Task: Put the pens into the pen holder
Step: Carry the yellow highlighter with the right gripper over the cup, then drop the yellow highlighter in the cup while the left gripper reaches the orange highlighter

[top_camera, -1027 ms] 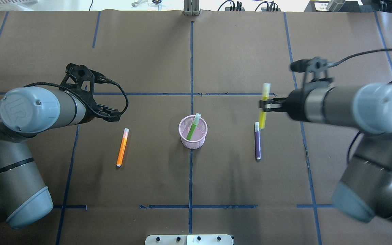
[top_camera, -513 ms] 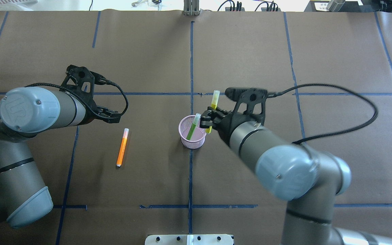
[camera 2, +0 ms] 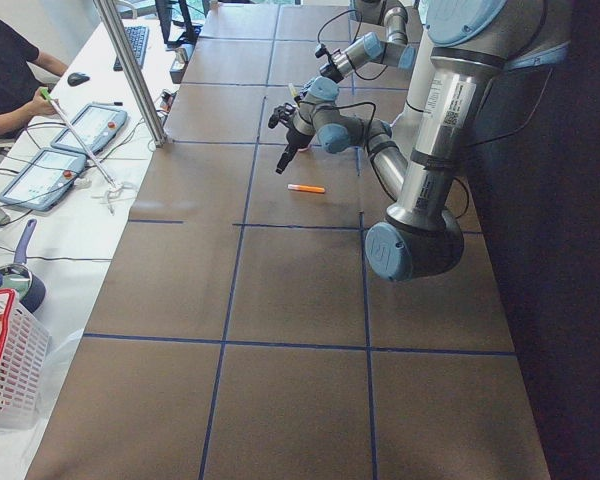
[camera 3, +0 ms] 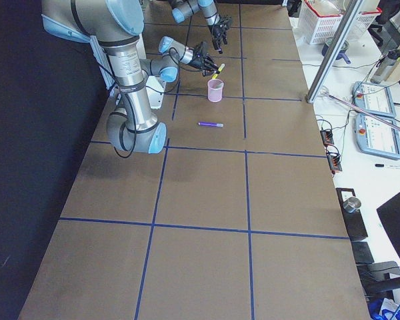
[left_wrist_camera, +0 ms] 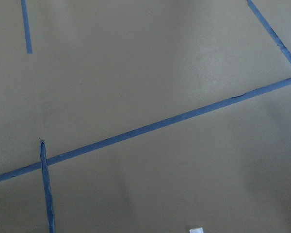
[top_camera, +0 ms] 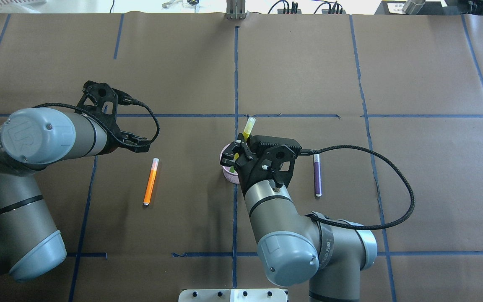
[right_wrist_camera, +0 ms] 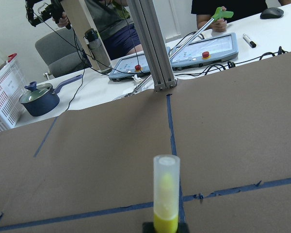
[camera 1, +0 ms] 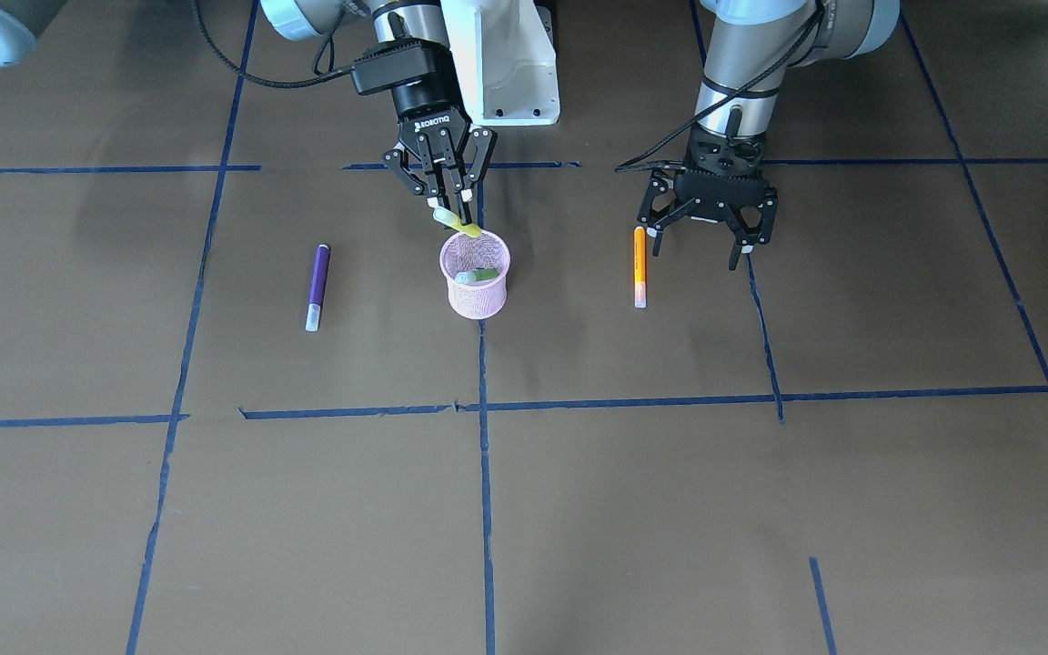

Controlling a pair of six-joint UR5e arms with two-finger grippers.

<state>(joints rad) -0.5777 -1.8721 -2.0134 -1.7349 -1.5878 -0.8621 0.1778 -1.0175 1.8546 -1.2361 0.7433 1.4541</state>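
The pink mesh pen holder (camera 1: 475, 293) stands at the table's middle and shows partly in the overhead view (top_camera: 226, 170). A green pen (camera 1: 478, 274) leans inside it. My right gripper (camera 1: 454, 202) is shut on a yellow pen (camera 1: 460, 224), held tilted with its lower end at the holder's rim and its pale cap up (top_camera: 249, 127). The right wrist view shows that pen (right_wrist_camera: 166, 194) upright between the fingers. A purple pen (top_camera: 317, 178) lies flat to the holder's right. An orange pen (top_camera: 150, 182) lies flat to its left. My left gripper (camera 1: 701, 241) is open and empty beside the orange pen's far end.
Blue tape lines cross the brown table cover. A metal post (top_camera: 236, 10) stands at the far edge, with the operators' desk, teach pendants (right_wrist_camera: 203, 48) and a white basket (camera 2: 10, 360) beyond. A pale box (top_camera: 233, 295) sits at the near edge.
My right arm has swung left from above the purple pen to the pen holder, carrying the yellow pen. The purple pen shows again. The left arm has barely moved.
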